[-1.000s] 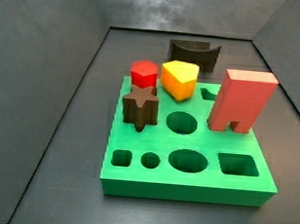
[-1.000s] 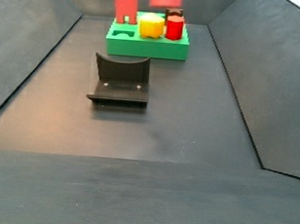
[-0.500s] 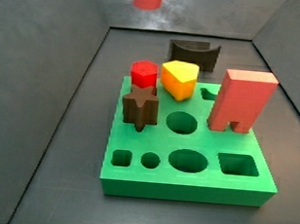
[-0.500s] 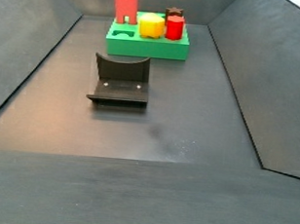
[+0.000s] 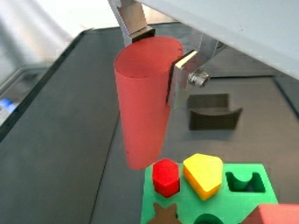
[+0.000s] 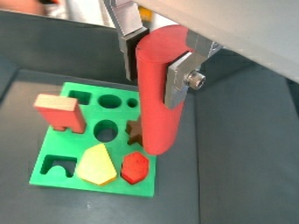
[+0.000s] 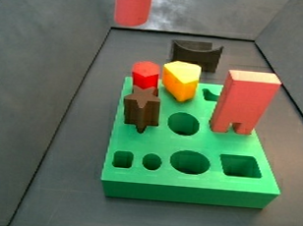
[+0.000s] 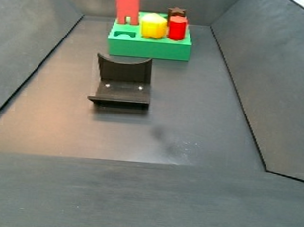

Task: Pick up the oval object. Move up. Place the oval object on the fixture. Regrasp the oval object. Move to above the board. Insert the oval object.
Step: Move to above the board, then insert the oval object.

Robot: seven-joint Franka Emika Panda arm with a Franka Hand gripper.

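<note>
My gripper point(image 5: 160, 54) is shut on the oval object point(image 5: 149, 105), a long smooth red rod that hangs down from between the silver fingers point(image 5: 184, 72). Both wrist views show this grasp; the gripper point(image 6: 155, 70) holds the rod point(image 6: 159, 109) high over the green board point(image 6: 73, 144). In a side view only the rod's lower end point(image 7: 132, 3) shows at the top edge, behind the board point(image 7: 189, 172); the gripper itself is out of frame there. The dark fixture point(image 7: 194, 55) stands on the floor beyond the board, and shows in a wrist view point(image 5: 214, 112) and a side view point(image 8: 122, 81).
On the board stand a salmon-pink two-legged block point(image 7: 245, 101), a yellow peg point(image 7: 181, 80), a short red hexagonal peg point(image 7: 147, 75) and a dark star peg point(image 7: 141, 111). Several holes in its near half are open. Grey sloping walls enclose the floor.
The rod has come down into a side view's top edge and shifted left there. It has left the top of the other side view.
</note>
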